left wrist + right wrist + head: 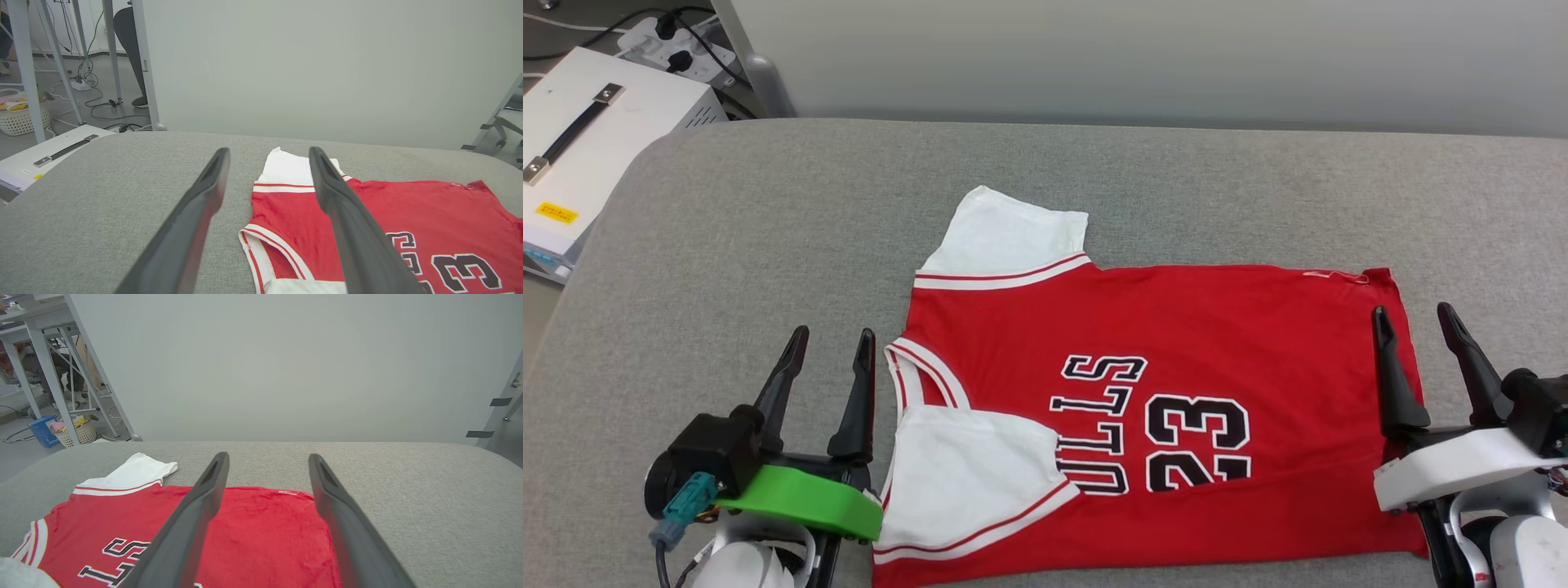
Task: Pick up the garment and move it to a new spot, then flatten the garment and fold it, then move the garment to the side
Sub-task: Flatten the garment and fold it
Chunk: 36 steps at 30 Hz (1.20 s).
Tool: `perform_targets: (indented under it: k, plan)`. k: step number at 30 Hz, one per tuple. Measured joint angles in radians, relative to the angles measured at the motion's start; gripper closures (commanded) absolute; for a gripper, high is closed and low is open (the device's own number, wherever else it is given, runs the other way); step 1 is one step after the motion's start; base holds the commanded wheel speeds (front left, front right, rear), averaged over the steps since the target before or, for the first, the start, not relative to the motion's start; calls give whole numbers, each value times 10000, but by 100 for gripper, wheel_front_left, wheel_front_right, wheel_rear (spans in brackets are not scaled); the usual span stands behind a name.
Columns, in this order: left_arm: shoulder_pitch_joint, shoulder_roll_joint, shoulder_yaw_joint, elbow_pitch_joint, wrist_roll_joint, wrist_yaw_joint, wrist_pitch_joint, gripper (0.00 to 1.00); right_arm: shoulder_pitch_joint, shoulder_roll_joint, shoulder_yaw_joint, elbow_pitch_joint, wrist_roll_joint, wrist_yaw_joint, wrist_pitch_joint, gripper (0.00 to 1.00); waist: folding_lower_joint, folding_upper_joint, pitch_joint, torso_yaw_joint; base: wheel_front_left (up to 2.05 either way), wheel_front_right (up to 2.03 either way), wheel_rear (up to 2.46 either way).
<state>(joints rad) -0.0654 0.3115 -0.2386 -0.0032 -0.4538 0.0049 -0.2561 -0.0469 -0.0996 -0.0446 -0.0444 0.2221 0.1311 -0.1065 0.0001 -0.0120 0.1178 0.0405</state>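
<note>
The jersey [1176,392] lies flat on the grey pad [768,229], one side near the bottom of the head view, with open room beyond it and to the left. The left gripper [834,332] and right gripper [1412,309] flank it, fingers wide, empty. The left wrist view catches a floor basket [18,120] holding something yellow.

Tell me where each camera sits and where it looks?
Head view: on the head, down at the jersey on the grey surface; left gripper and right gripper show, open.
Left wrist view: on that wrist, along its fingers, over the jersey's collar end.
Right wrist view: on that wrist, along its fingers, over the hem.
Shared: both wrists see the far white sleeve.
</note>
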Motion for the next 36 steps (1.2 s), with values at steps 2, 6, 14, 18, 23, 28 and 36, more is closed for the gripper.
perform_targets:
  k: [2,6,14,18,23,28,36]
  plan:
    - [37,-192,180,23,221,-330,0,0,-20,25,29,59,-6,0,-121,0,0,0,31,-20,0,0,0]
    - [30,-552,550,82,600,-790,0,0,-157,58,113,127,-6,0,-259,0,0,0,172,-80,0,0,0]
    - [-460,-508,458,591,819,-1243,19,0,-487,75,407,90,-54,0,-389,0,0,0,706,-339,0,0,0]
    - [-1661,138,-125,882,339,-1300,777,0,-825,105,658,-4,-84,0,-387,0,0,0,1117,-532,0,0,0]
    - [-3895,1499,-1386,911,-986,-1325,2894,0,-1285,245,989,-107,-86,0,-412,0,1,0,1770,-939,0,0,0]
    - [-6210,2669,-2635,1492,-2140,-1329,5572,0,-1477,318,1185,-111,-69,0,-527,0,1,0,2425,-1360,0,0,0]
    - [-9542,3917,-3687,3440,-3710,-1329,9306,0,-2092,445,1923,186,205,0,-920,0,2,0,3605,-2368,0,0,0]
